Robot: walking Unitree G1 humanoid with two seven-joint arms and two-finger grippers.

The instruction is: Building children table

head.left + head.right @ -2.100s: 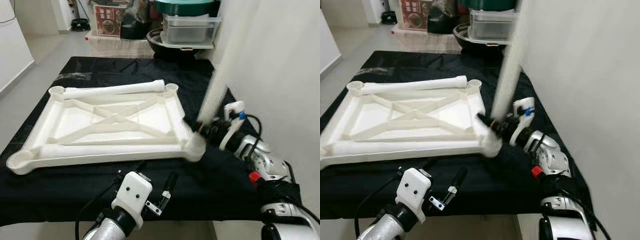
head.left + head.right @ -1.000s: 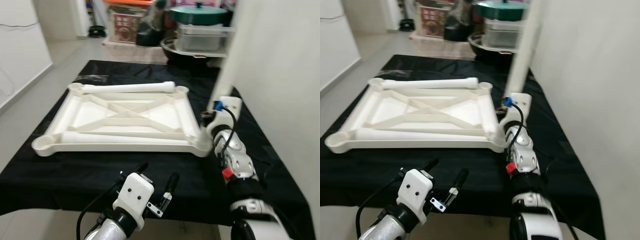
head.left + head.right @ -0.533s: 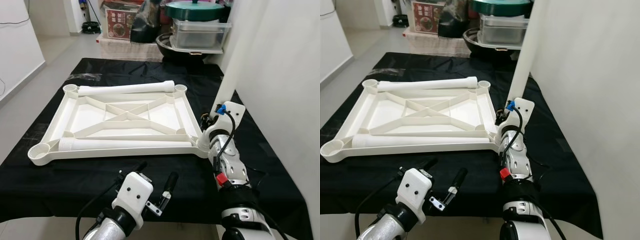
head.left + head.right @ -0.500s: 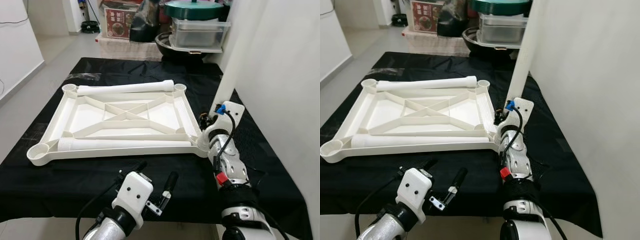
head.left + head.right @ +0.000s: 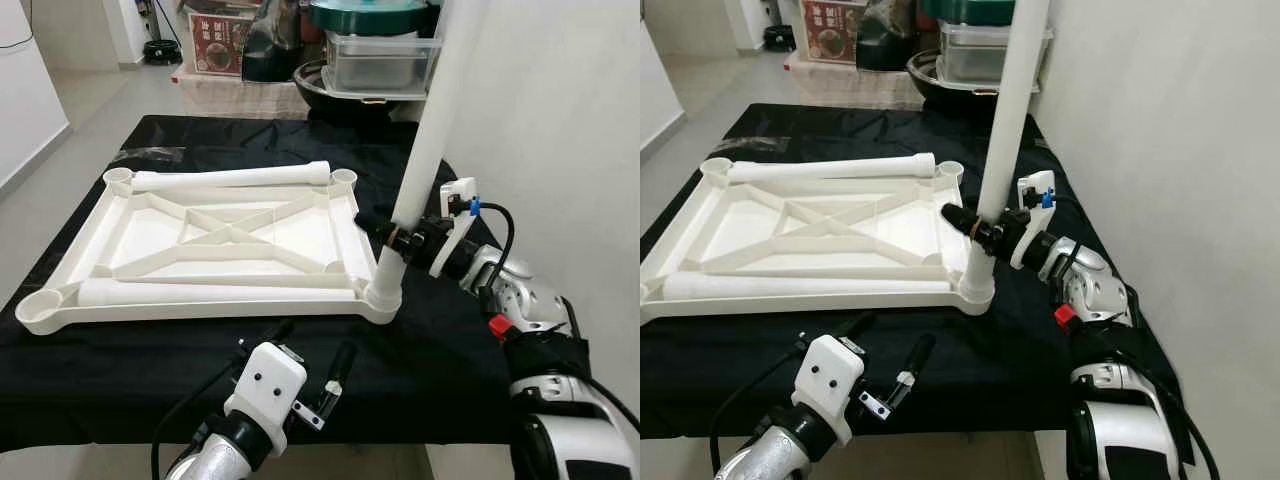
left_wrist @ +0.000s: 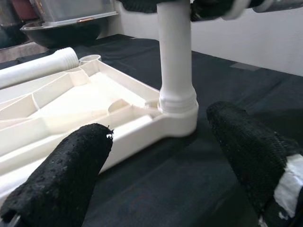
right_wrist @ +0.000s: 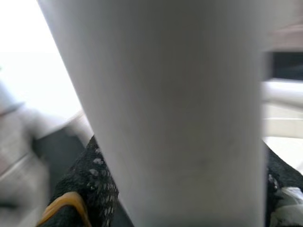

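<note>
**A:** ok so what's on the table, left to right?

**B:** Black cloth (image 5: 150, 350) over the whole table. On it the white tabletop (image 5: 215, 240) lies upside down, ribs in an X facing up, round sockets at the corners. Two loose legs lie on it: one leg (image 5: 215, 292) along the near edge, the other leg (image 5: 235, 178) along the far edge between the two far sockets.

**A:** and the grippers?

**B:** Left gripper (image 5: 308, 355) sits low at the near edge of the table, in front of the tabletop, fingers spread, holding nothing. In its wrist view the two black fingers (image 6: 61, 175) frame the near right corner socket (image 6: 179, 113) without touching it.

**A:** the right one?

**B:** Right gripper (image 5: 395, 238) is pinching the upright leg (image 5: 430, 140) low down, just above the socket. That leg stands in the near right corner socket and leans a bit to the right at the top. Right wrist view is pretty much white tube up close with a black finger (image 7: 87, 175) on each side.

**A:** background?

**B:** A clear bin (image 5: 380, 55) with a green lid (image 5: 370, 12) behind the table, white wall (image 5: 560, 130) on the right.
</note>
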